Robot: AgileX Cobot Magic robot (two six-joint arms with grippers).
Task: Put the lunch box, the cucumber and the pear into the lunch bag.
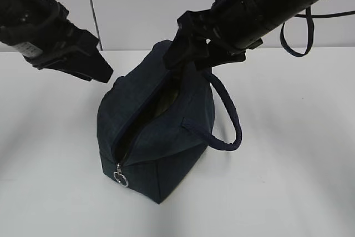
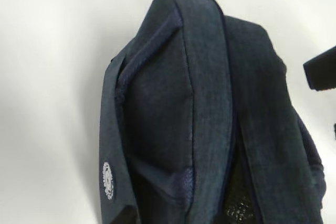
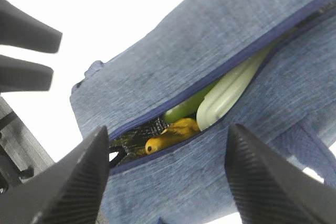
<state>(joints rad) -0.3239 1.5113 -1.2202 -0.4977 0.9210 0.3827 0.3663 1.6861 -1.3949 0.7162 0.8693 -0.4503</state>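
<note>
So the lunch bag (image 1: 158,137) sits mid-table (image 1: 294,165), zipper slit partly open along the top, metal ring pull (image 1: 121,178) hanging at the 6 o'clock end. Through the slit in the right wrist view I can see the pear (image 3: 170,135), the cucumber (image 3: 184,109) just above it and the pale green lid of the lunch box (image 3: 226,95), all inside. The right gripper (image 3: 165,182) hovers over the bag's 12 o'clock end, jaws spread wide, holding nothing. The left gripper (image 1: 83,62) hangs off at 10 o'clock, clear of the fabric; its jaws are partly open. The handle (image 1: 230,120) loops out at 3 o'clock. Bare tabletop all around.
</note>
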